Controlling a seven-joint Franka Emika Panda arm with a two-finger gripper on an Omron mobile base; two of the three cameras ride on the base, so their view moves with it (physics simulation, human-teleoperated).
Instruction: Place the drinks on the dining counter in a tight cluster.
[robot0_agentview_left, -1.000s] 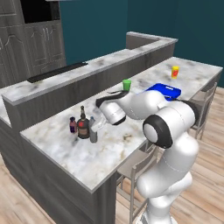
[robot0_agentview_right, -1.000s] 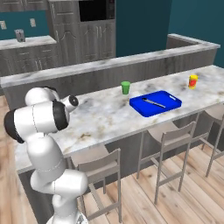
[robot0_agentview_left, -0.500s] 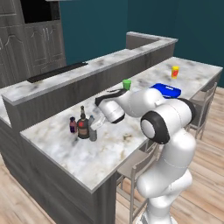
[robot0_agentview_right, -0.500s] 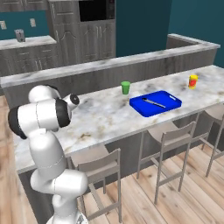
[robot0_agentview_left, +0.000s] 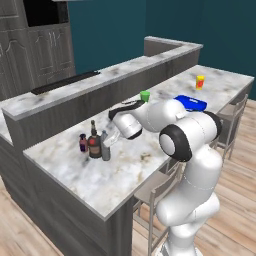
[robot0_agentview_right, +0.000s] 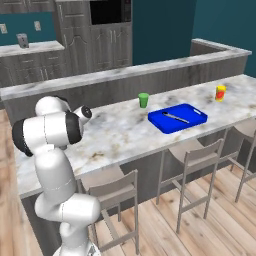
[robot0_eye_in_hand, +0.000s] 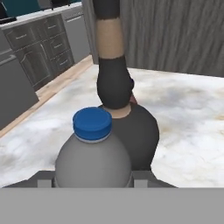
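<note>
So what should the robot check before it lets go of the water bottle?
1. Water bottle between the gripper fingers: ok.
2. Water bottle upright on the dining counter: ok.
3. Next to the brown bottle: ok; touching or not, cannot tell.
4. Maroon bottle close by the brown one: ok.
5. Bottle base fully resting on the marble: cannot tell.
6. Green cup well away: ok.
</note>
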